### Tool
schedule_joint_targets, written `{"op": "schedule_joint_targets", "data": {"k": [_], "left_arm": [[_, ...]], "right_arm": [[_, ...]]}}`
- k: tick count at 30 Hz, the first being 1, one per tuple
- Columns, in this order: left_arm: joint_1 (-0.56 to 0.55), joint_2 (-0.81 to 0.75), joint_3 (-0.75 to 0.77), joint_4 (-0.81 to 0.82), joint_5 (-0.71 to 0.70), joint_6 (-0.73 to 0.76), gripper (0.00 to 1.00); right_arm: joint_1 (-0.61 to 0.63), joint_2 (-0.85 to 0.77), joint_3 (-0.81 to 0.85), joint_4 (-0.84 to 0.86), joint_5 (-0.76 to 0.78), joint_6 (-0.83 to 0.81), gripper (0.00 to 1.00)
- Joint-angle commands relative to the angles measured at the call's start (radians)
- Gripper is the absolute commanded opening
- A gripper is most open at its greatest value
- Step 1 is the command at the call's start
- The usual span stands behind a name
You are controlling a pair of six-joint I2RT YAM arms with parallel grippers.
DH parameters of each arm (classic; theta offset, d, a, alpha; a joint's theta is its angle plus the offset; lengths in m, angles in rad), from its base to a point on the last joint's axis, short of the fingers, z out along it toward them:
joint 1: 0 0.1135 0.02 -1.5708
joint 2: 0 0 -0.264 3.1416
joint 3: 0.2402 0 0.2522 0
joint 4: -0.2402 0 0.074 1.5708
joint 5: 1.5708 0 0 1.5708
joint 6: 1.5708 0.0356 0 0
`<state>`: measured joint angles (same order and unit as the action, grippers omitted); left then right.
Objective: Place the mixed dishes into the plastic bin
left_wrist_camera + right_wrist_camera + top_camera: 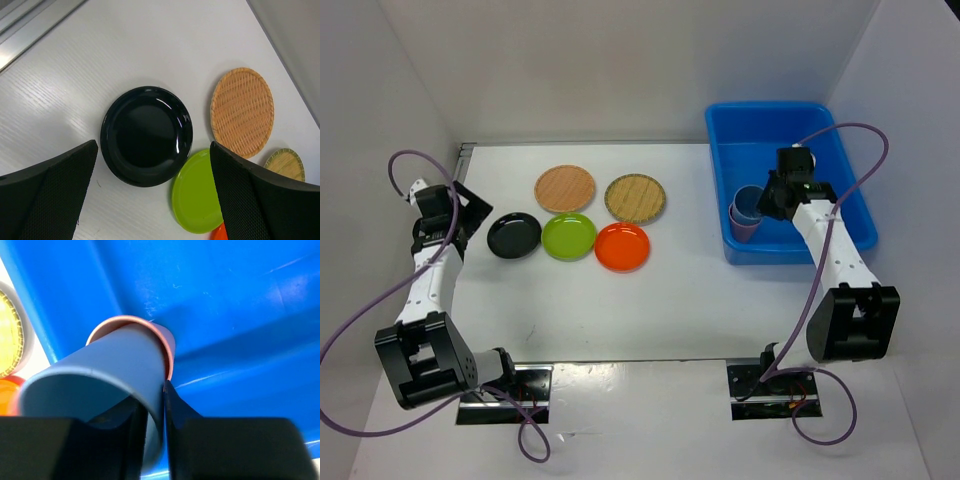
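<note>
Plastic bin holds pink cup (blue cup nested inside); right gripper pinches blue cup's wall; left gripper spread.

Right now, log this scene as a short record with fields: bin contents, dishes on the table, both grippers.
In bin: blue plastic cup nested in pink plastic cup, inside the large blue rectangular plastic bin
On white table: round glossy black plate, lime green plate, orange plate, tan woven-look plate, second tan woven-look plate
Left gripper: open, aimed at the black plate
Right gripper: closed on the blue cup's wall
Progress: both cups in, five plates not yet in
</note>
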<state>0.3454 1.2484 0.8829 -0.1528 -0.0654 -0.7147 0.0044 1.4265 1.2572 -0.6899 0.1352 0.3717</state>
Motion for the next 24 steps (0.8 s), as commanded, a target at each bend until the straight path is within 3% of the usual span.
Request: {"op": "schedule_joint_targets", "data": {"k": [1,4,9,15,20,24], "left_arm": [[0.006,0.02,0.043,0.056,0.091,0.029,0.99],[0.006,0.065,0.068,0.102,0.2,0.06,0.99],[0.006,0.201,0.145,0.157,0.395,0.115,0.99],[0.006,0.465,0.398,0.115,0.61,0.199,0.99],[-0.005,0.62,0.493,0.126,0.639,0.219,0.99],[-0.029,0.684,0.502,0.223,0.716,0.196,0.99]], "right_arm": [[0.008,0.002,0.051,-0.01,0.024,0.001,0.31],[0.008,-0.008,0.051,-0.01,0.035,0.001,0.38],[0.008,-0.008,0.051,-0.02,0.035,0.001,0.68],[0.008,-0.125,0.134,-0.046,0.003,0.036,0.94],[0.031,-0.221,0.163,0.007,-0.191,0.023,0.95],[0.116,-0.221,0.136,0.067,-0.223,0.022,0.99]]}}
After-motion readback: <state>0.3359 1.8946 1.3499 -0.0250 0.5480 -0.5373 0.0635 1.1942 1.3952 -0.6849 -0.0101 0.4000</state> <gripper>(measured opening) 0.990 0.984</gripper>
